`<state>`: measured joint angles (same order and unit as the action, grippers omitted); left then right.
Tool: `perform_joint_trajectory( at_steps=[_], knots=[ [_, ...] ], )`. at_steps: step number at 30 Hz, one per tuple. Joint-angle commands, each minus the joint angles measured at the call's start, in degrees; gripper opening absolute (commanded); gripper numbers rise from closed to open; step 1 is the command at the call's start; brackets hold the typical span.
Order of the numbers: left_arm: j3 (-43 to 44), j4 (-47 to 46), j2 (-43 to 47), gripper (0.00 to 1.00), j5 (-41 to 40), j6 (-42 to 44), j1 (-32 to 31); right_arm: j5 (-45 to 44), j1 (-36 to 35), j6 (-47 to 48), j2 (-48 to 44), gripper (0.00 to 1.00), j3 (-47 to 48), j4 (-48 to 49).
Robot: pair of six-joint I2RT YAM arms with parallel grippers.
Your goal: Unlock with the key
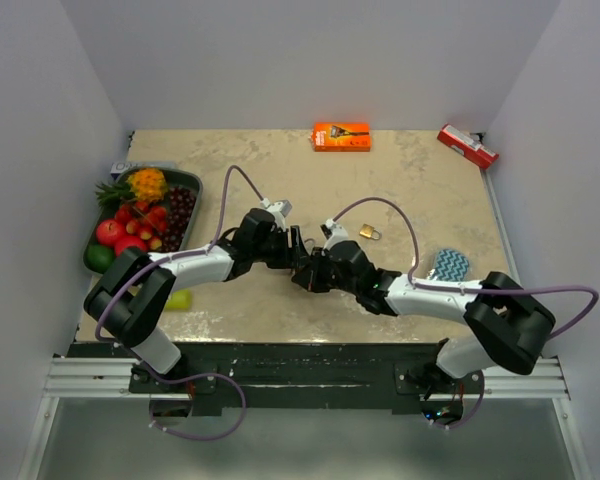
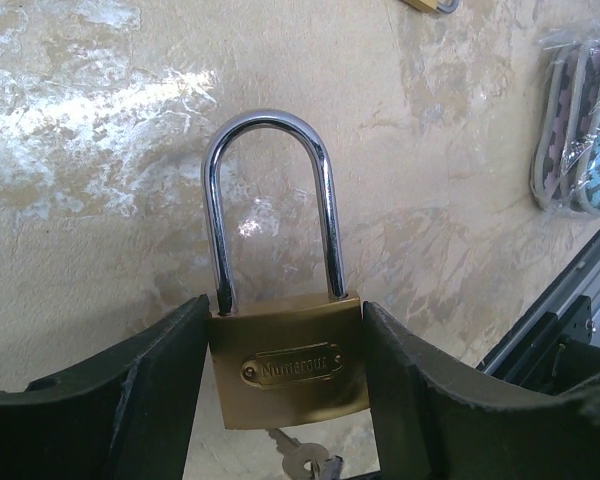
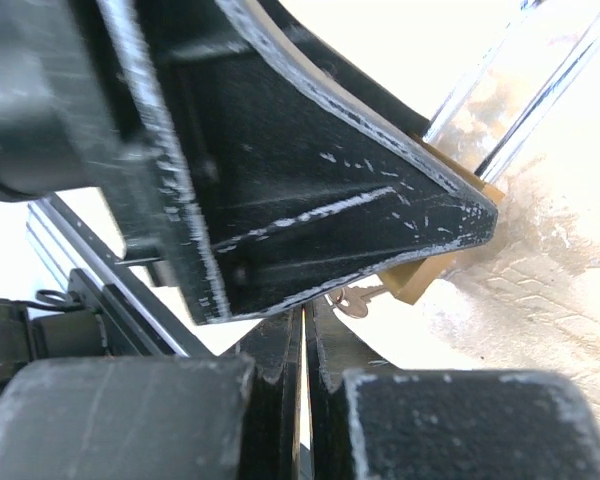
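My left gripper is shut on the brass body of a padlock, held upright above the table with its steel shackle closed. A small silver key hangs from the lock's underside. In the top view both grippers meet at the table's middle, left gripper above right gripper. In the right wrist view my right gripper is shut, its tips just under the left gripper's finger. The key head lies beside the tips, not between them, below the padlock's corner.
A second small padlock lies right of centre. A tray of fruit stands at the left, a green fruit near the front left. An orange box and a red pack lie at the back. A blue-patterned pack lies at the right.
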<state>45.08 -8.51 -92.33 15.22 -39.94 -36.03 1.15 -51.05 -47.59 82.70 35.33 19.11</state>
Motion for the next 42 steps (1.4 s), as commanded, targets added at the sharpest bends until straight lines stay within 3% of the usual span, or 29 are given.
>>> perform_joint_trajectory(
  at_steps=[1, 7, 15, 27, 42],
  knots=[
    [0.9, -4.0, 2.5, 0.00, 1.0, -1.0, 1.3, -1.4, -0.1, -1.8, -2.6, 0.00, -0.8, 1.2],
    [0.9, -3.9, 3.7, 0.00, 1.0, -1.0, 3.4, 0.3, -0.2, -3.8, -3.2, 0.00, -4.7, 2.1],
    [0.8, -4.1, 3.9, 0.00, 1.4, -0.9, 4.3, 0.0, -0.1, -0.5, -3.6, 0.00, -1.9, -1.1],
    [0.4, -5.2, 3.7, 0.00, 2.8, -1.5, 4.2, 4.9, 0.7, -0.7, 4.4, 0.00, 1.8, 3.4],
    [0.2, -5.6, 2.8, 0.00, 4.0, -2.1, 4.2, 7.7, 4.4, -0.7, 4.5, 0.00, 0.6, 6.6]
  ],
)
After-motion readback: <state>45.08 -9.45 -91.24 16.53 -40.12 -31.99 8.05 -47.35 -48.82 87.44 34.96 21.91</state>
